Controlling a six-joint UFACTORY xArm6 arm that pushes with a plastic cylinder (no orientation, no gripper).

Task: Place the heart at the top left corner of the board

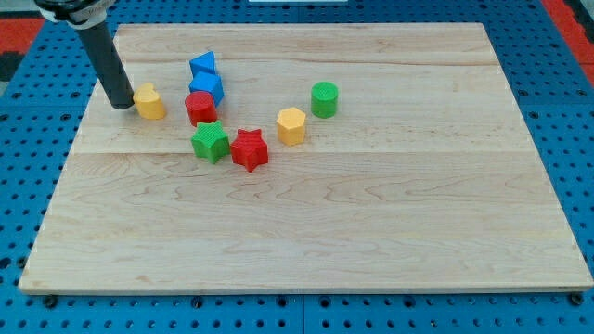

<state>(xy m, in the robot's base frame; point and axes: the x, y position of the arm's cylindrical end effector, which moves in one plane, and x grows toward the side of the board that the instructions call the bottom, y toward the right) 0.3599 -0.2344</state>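
Note:
The yellow heart (149, 101) lies near the board's left edge, in the upper left part of the wooden board (371, 232). My tip (122, 104) rests on the board just left of the heart, touching or nearly touching its left side. To the heart's right stand a red cylinder (200, 108), a blue cube (207, 88) and a blue triangular block (203, 65).
A green star (211, 142) and a red star (249, 149) lie below the red cylinder. A yellow hexagon (291, 125) and a green cylinder (324, 98) sit toward the middle. A blue pegboard (575, 139) surrounds the board.

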